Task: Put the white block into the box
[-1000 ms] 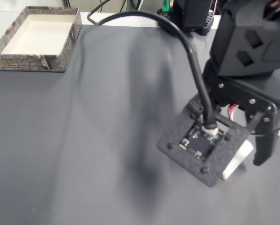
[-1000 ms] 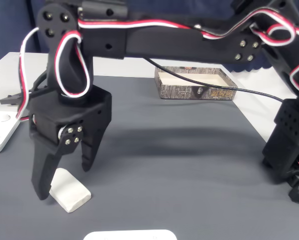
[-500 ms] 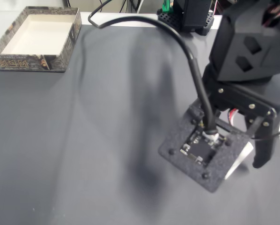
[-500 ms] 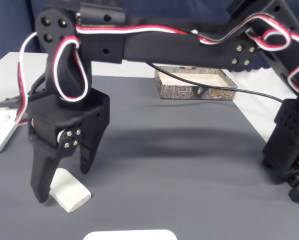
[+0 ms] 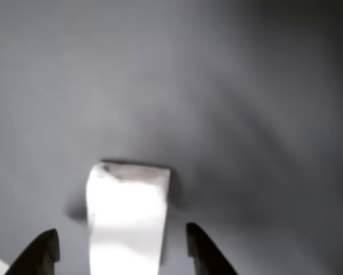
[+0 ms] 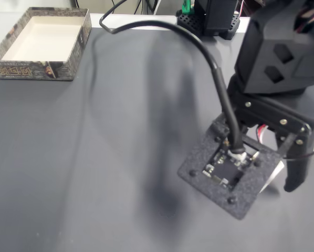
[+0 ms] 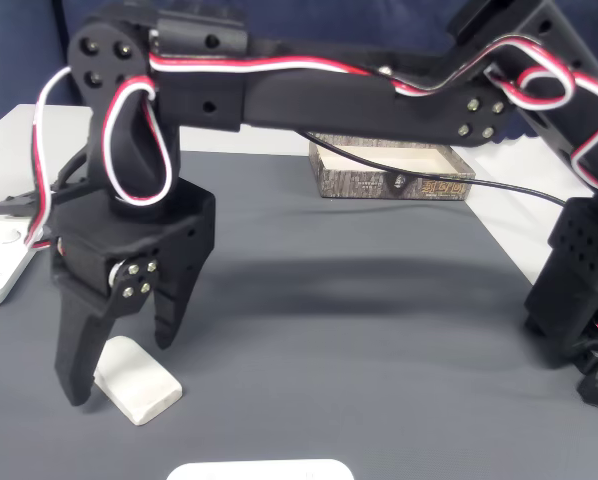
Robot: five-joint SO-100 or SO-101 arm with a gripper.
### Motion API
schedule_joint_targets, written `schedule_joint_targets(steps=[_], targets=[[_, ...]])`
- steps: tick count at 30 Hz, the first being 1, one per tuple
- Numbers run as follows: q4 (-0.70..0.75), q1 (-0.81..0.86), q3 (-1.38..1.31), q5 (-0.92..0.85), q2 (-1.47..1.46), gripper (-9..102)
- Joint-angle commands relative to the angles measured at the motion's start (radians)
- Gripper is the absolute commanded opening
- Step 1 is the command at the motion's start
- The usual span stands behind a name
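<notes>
Matt surfaces throughout

A smooth matt white block (image 7: 137, 379) is seen on a matt grey desk (image 7: 359, 340) — the end effector (image 7: 117, 356) looks like black plastic.

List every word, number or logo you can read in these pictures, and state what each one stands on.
None can be read.
Printed pattern on the box's outer wall, also seen in the other fixed view: too small and blurred to read.
The white block and the arm carry no text.
</notes>
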Motion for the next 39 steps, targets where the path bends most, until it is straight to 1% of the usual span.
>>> schedule_joint_targets(steps=[1, 19, 39], targets=[[0.005, 0.018, -0.064, 0.014, 0.017, 31], [0.003, 0.020, -0.067, 0.017, 0.008, 31], [0.002, 0.014, -0.067, 0.018, 0.006, 27]])
